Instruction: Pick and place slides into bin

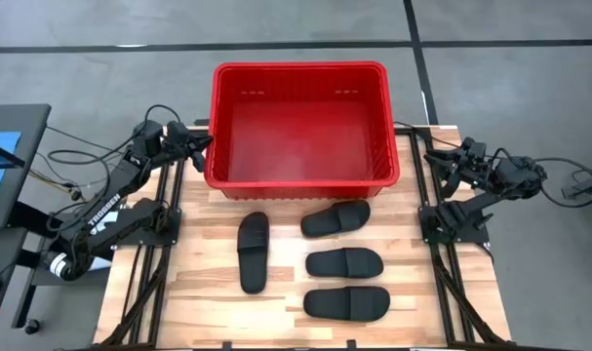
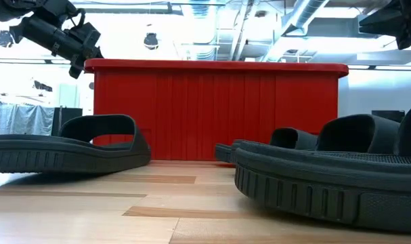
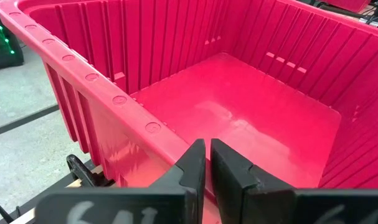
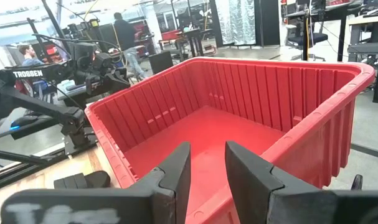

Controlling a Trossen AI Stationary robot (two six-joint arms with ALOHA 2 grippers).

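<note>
**Red bin empty, four slides on the wood**

Pale wooden boards make the worktop (image 1: pixel 208 283), and it carries everything here. The biggest thing on it is the red bin (image 1: pixel 300 180), which stands at the far edge, in the middle between the two arms. Its floor is bare; no slide is inside.

In front of the bin lie the four black slides, all flat on their soles. One slide (image 1: pixel 254 252) lies alone to the left, pointing toward the bin. The other three make a column to its right: the nearest to the bin (image 1: pixel 335 218) is a little tilted, the middle one (image 1: pixel 344 262) lies crosswise, and the last one (image 1: pixel 346 303) is closest to the front edge.

The left pincer (image 1: pixel 204 144) hangs just outside the left wall of the bin, its fingers (image 3: pixel 195 168) almost together, holding nothing. The right pincer (image 1: pixel 434 159) is just outside the right wall, its fingers (image 4: pixel 178 168) a little apart and empty.
</note>
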